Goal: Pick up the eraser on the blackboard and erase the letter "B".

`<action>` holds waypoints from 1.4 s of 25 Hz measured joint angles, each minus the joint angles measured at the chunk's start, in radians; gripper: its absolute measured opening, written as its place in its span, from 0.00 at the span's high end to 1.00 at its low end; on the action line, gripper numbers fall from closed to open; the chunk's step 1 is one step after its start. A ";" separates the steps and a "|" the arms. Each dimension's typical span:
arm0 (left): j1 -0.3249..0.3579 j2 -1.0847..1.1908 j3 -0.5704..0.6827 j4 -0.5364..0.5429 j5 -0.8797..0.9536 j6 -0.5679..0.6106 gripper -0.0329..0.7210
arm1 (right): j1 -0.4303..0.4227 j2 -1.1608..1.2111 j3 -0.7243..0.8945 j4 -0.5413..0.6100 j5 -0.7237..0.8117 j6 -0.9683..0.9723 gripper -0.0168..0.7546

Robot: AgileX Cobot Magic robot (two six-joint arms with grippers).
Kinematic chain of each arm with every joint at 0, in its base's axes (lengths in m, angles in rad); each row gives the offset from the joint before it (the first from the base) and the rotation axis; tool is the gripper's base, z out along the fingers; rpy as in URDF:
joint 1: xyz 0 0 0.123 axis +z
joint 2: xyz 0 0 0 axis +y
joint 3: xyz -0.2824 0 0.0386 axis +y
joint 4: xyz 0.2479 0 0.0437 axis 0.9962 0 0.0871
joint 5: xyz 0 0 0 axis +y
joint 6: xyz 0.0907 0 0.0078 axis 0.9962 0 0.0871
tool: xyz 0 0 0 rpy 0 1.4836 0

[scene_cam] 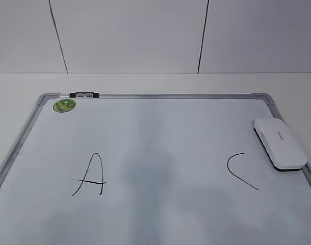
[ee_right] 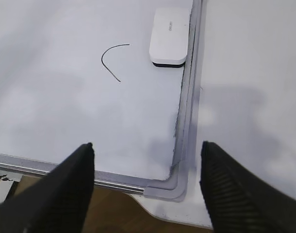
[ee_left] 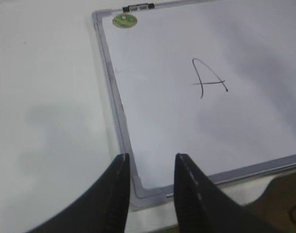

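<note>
The blackboard (scene_cam: 160, 153) is a white dry-erase board with a silver frame, lying flat on the table. The white eraser (scene_cam: 280, 143) lies on its right side by the frame; it also shows in the right wrist view (ee_right: 170, 35). No letter "B" shows; the board's middle is blank with a faint grey smudge. My left gripper (ee_left: 150, 162) is open and empty above the board's near left corner. My right gripper (ee_right: 147, 153) is wide open and empty above the near right corner, well short of the eraser. Neither gripper shows in the exterior view.
A black "A" (scene_cam: 91, 175) is on the board's left and a curved "C" (scene_cam: 240, 170) on its right. A round green sticker (scene_cam: 64, 105) and a black clip (scene_cam: 84, 95) sit at the far left corner. The table's brown front edge (ee_right: 90, 213) lies below the board.
</note>
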 joint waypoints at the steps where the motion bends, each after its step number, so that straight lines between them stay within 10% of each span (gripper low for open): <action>1: 0.000 0.002 0.020 0.000 0.004 0.000 0.64 | 0.000 0.000 0.002 -0.002 0.000 0.000 0.28; 35: 0.041 0.002 0.107 0.015 -0.171 0.005 0.64 | -0.069 0.000 0.049 -0.051 -0.123 0.004 0.28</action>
